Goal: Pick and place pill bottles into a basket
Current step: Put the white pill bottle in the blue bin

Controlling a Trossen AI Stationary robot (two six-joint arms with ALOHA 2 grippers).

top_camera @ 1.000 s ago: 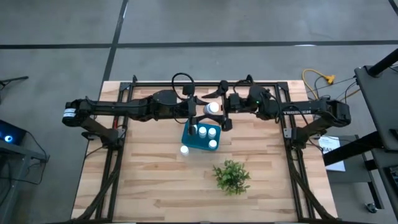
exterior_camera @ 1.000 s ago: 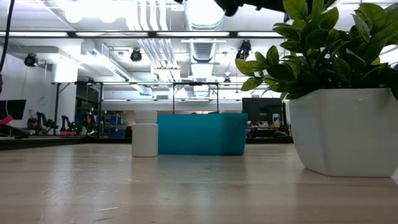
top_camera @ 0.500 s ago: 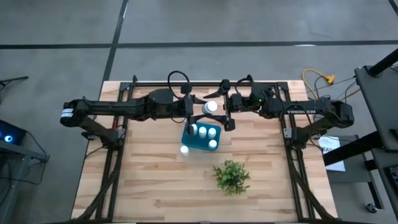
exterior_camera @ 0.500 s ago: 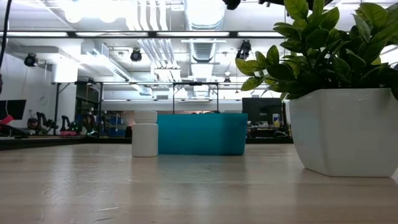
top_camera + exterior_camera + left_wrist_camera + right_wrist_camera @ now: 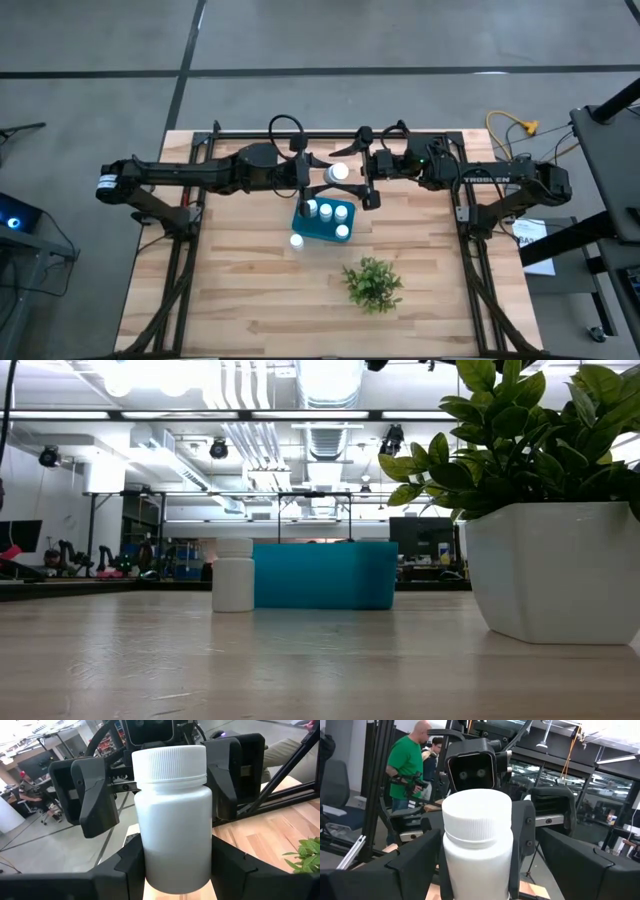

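Up above the basket's far edge, the two arms met nose to nose. The left gripper was clamped on a bottle, its fingers pinching the lower body on both sides, cap up. The right gripper stood wide open, its fingers flanking that same bottle without pressing it. Down in the basket sat four bottles, caps up. One more bottle stood on the table, just beside the basket's near left corner. The plant sat nearer the front, well apart. In the right wrist view, a person in a green shirt stood in the room behind.
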